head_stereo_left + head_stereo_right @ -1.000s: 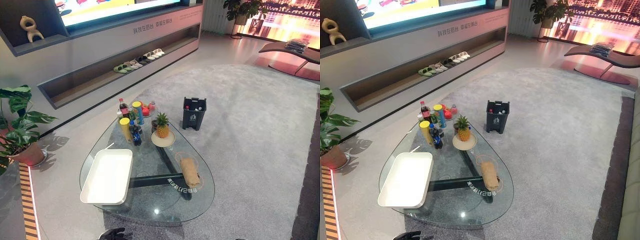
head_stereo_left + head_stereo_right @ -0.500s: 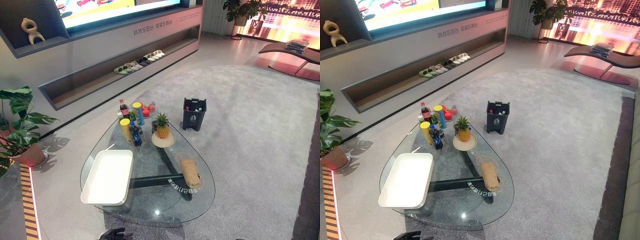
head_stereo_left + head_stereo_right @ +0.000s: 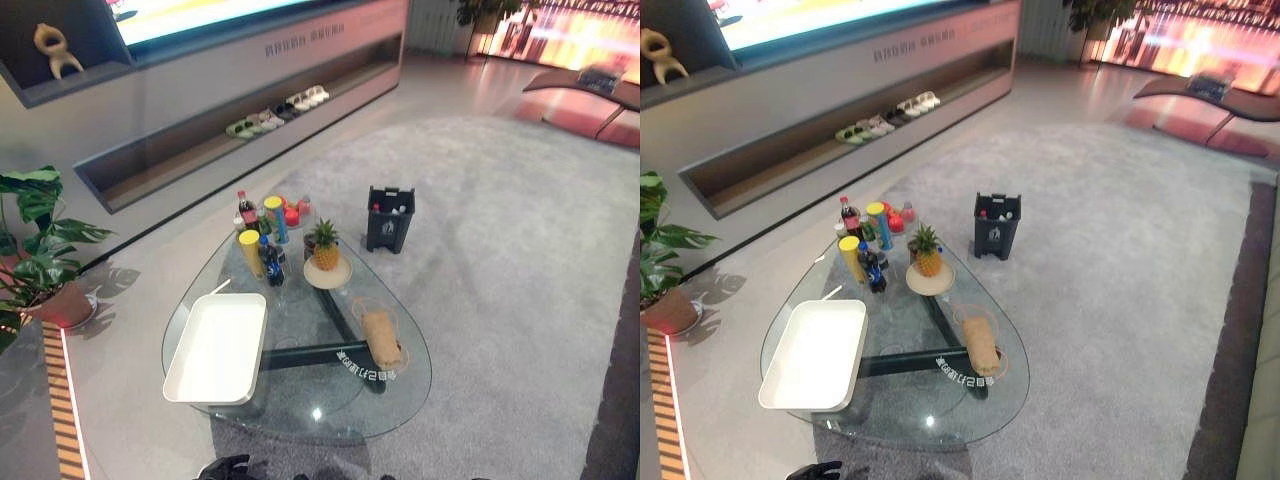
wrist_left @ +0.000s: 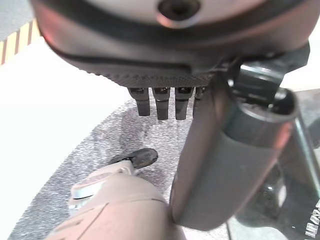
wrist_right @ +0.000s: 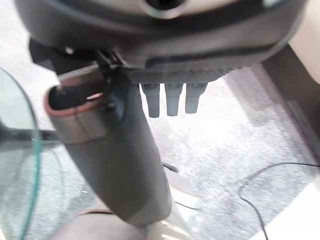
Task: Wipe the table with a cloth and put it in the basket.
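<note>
1. Left eye view: a glass table [image 3: 300, 400] sits at the frame's centre on grey carpet. The tan cloth [image 3: 381, 337] lies folded at right of centre, on the tabletop. A white tray [image 3: 216, 348], serving as the basket, rests at left of centre. Bottles [image 3: 262, 240] and a pineapple [image 3: 324, 248] on a plate stand above them. The left hand [image 3: 226, 468] peeks in at the bottom edge, well apart from the cloth.
2. Right eye view: a dark bin [image 3: 996, 226] stands on the carpet above the table.
3. Left wrist view: the left hand hangs over carpet, fingers [image 4: 163, 104] straight and relaxed, holding nothing.
4. Right wrist view: the right hand [image 5: 172, 75] hangs likewise, fingers [image 5: 173, 100] straight and empty, beside the table's glass edge.
</note>
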`<state>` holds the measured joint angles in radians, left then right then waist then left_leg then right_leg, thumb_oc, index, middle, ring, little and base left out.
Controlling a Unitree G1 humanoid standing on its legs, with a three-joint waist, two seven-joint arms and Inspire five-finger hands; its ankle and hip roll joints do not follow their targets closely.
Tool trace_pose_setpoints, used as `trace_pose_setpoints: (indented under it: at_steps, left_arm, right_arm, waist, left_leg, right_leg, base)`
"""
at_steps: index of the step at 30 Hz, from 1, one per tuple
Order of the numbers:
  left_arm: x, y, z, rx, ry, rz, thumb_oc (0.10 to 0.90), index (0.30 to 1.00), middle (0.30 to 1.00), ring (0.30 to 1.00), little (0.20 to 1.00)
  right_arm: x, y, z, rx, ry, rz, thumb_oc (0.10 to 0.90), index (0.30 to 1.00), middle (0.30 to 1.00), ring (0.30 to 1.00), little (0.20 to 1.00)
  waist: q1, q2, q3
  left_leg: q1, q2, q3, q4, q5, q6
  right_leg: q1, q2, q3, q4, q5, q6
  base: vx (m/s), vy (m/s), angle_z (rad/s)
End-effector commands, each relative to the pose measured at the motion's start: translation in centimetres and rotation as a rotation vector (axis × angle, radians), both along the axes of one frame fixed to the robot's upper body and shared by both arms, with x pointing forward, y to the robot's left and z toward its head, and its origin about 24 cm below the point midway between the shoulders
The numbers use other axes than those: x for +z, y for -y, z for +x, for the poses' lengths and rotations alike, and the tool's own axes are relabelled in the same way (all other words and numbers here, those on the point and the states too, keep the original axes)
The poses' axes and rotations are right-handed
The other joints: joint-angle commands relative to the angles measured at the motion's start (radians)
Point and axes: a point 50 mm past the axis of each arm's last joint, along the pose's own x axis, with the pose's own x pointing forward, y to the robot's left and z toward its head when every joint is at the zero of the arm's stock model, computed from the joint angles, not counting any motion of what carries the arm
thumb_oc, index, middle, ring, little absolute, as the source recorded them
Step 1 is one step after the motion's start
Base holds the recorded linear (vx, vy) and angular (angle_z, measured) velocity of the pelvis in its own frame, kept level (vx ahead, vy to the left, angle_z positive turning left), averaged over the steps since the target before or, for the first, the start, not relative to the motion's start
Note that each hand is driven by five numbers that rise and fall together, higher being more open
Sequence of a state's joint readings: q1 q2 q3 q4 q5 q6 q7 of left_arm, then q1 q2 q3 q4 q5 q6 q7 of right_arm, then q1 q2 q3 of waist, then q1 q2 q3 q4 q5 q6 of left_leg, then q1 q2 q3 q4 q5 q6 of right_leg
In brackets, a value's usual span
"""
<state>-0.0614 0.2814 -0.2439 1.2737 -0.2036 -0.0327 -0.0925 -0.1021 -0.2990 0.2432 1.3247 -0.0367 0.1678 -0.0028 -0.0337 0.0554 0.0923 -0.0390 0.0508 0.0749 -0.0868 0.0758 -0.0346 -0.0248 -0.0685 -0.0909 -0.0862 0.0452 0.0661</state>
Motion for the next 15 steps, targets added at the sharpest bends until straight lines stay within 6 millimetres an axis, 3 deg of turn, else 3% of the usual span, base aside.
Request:
trace_pose_setpoints:
  at_steps: [1, 4, 9, 15]
  left_arm:
    - [2.2, -0.2, 6.2, 0.05, 0.197, 0.033, 0.8, 0.9, 0.9, 0.9, 0.9]
    - [3.4, -0.1, 8.7, 0.067, 0.286, 0.027, 0.8, 0.9, 0.9, 0.9, 0.9]
    - [4.8, -0.1, 11.2, 0.089, 0.398, 0.017, 0.8, 0.9, 0.9, 0.9, 0.9]
    - [7.6, -0.5, 14.7, 0.173, 0.575, -0.055, 0.8, 0.9, 0.9, 0.9, 0.9]
  right_arm:
    - [1.8, 1.6, 4.6, 0.011, 0.097, -0.083, 0.8, 0.9, 0.9, 0.9, 0.9]
    - [2.6, 1.3, 6.8, 0.025, 0.154, -0.097, 0.8, 0.9, 0.9, 0.9, 0.9]
    - [3.6, 1.1, 9.1, 0.029, 0.232, -0.119, 0.8, 0.9, 0.9, 0.9, 0.9]
    - [6.0, 1.4, 13.1, -0.03, 0.382, -0.131, 0.8, 0.9, 0.9, 0.9, 0.9]
  waist:
    - [-0.006, -0.009, 0.156]
    - [-0.016, -0.003, 0.218]
    - [-0.017, 0.002, 0.292]
    - [0.004, 0.002, 0.381]
  left_leg:
    - [-0.059, -0.028, -0.003, 0.0, -0.034, -0.008]
    - [-0.118, -0.032, -0.002, 0.0, -0.017, -0.009]
    - [-0.194, -0.045, -0.015, 0.0, 0.012, -0.012]
    - [-0.305, -0.052, -0.027, 0.019, 0.055, -0.024]
  right_leg:
    - [-0.101, -0.02, -0.012, 0.053, -0.004, 0.029]
    - [-0.163, -0.013, 0.002, 0.048, 0.018, 0.026]
    - [-0.237, -0.008, 0.008, 0.048, 0.039, 0.026]
    - [-0.375, -0.008, -0.002, 0.155, 0.025, 0.014]
  base:
    - [-0.22, 0.018, -0.02]
    - [-0.16, -0.008, -0.01]
    - [-0.09, -0.013, -0.02]
    - [-0.1, -0.004, -0.01]
